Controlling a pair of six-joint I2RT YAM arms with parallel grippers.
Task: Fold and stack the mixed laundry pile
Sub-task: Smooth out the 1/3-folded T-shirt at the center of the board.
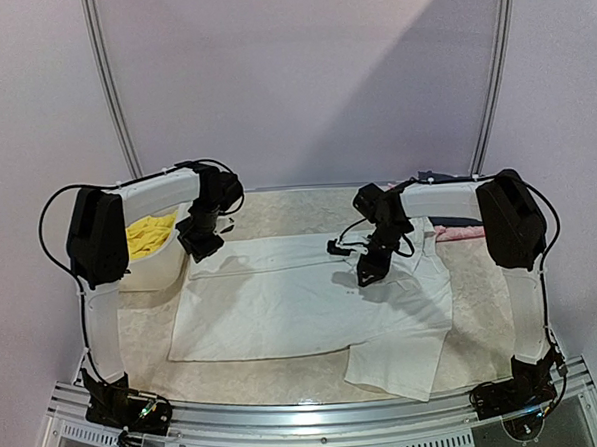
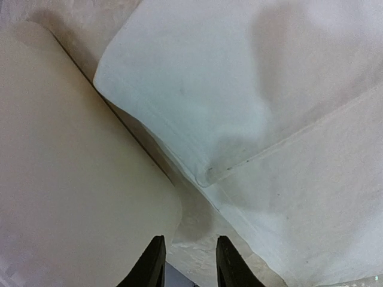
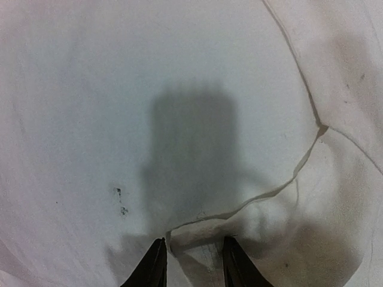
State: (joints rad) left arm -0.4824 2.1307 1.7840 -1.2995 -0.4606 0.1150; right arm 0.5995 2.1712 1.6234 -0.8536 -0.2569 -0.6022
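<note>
A pale, mottled beige worktop (image 1: pixel 298 208) carried everything. At its left side, toward the back, stood a white plastic basket (image 1: pixel 165 260); the left wrist view showed its smooth cream wall (image 2: pixel 60 179) with a rounded corner, resting on the worktop (image 2: pixel 197 230). Near the far right edge lay a small pink cloth (image 1: pixel 461 232). A ribbed aluminium rail (image 1: pixel 319 415) ran along the near edge. Behind rose a plain lilac backdrop (image 1: pixel 301 73), framed by two curved grey poles, one left (image 1: pixel 111 83) and one right (image 1: pixel 495 63).
</note>
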